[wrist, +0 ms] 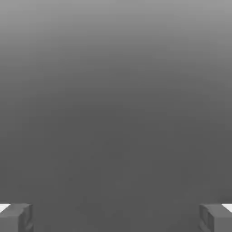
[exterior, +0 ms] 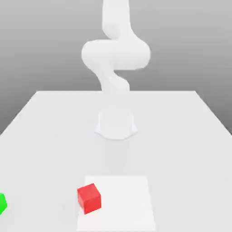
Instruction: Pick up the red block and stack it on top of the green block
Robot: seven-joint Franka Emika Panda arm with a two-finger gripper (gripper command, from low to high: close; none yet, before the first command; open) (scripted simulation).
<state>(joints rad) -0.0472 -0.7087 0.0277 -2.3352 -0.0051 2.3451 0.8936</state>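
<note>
— Where do the two blocks sit as the white robot arm [exterior: 115,59] rears over the pale grey tabletop [exterior: 181,136]?

— Going from the exterior view's left: the small bright green block [exterior: 2,203] lies at the table's near edge, partly cut off by the frame. To its right, well apart, the small matte red cube [exterior: 89,198] rests on the left border of a whiter square patch [exterior: 124,199], turned slightly so a corner faces the camera.

— And the gripper [wrist: 116,217]?

— Its two grey fingertips [wrist: 16,217] stand spread wide, nothing between them. In the hand view only plain grey surface lies ahead of them, so neither block sits under the jaws.

— So the coming move?

— Likely a reach toward the near side of the table, left of the arm's midline, to centre the red cube between the fingers, with the wrist turned to match its faces.
</note>
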